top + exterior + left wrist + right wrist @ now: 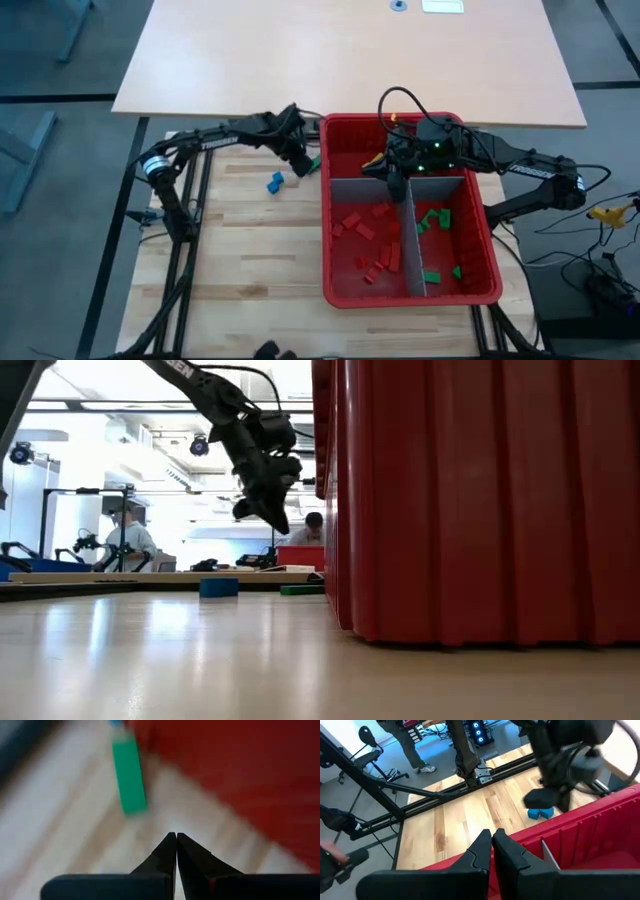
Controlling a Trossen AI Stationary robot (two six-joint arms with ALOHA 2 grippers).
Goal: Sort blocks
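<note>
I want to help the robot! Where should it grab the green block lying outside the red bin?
Probably from above, across its long sides: the green block lies flat on the table beside the red bin, and the shut left claw is close by. It must open first.

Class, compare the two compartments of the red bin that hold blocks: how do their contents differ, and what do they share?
The left compartment holds only red blocks; the right compartment holds only green blocks. The red blocks are more numerous and spread down the whole compartment; the green blocks are fewer, with most clustered near the top. Both lie in the red bin, split by a grey divider, their blocks scattered loosely.
</note>
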